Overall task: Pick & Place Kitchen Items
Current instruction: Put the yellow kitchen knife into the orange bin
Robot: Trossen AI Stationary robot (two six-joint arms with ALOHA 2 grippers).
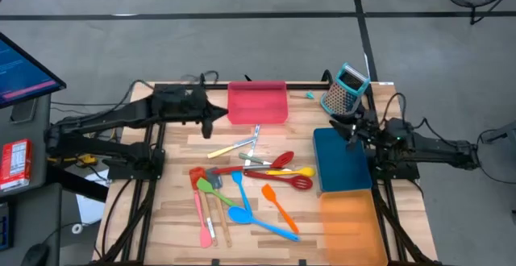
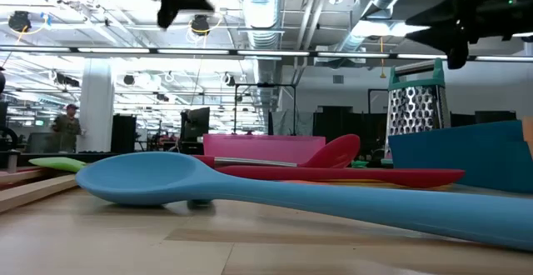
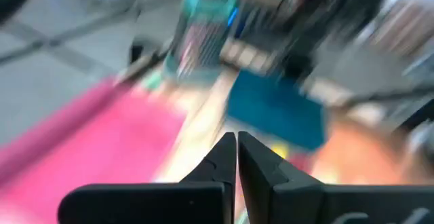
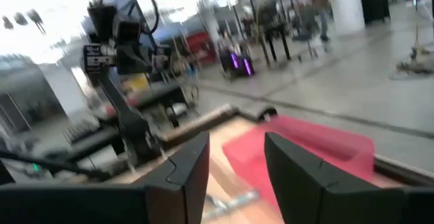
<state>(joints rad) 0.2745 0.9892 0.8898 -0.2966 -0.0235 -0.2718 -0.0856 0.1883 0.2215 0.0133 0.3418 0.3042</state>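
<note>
Left gripper [image 1: 216, 114] raised near the table's far edge beside the red tray [image 1: 258, 103], fingers closed empty, right gripper [image 1: 348, 129] raised by the right edge over the blue tray [image 1: 343, 163], fingers parted, utensils [image 1: 246, 189] scattered mid-table.

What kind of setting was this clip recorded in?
Probably an open-plan robotics lab or workshop, not a real kitchen: exposed ceiling ducts, a bare grey floor with tape lines, and a monitor beside the wooden table.
</note>
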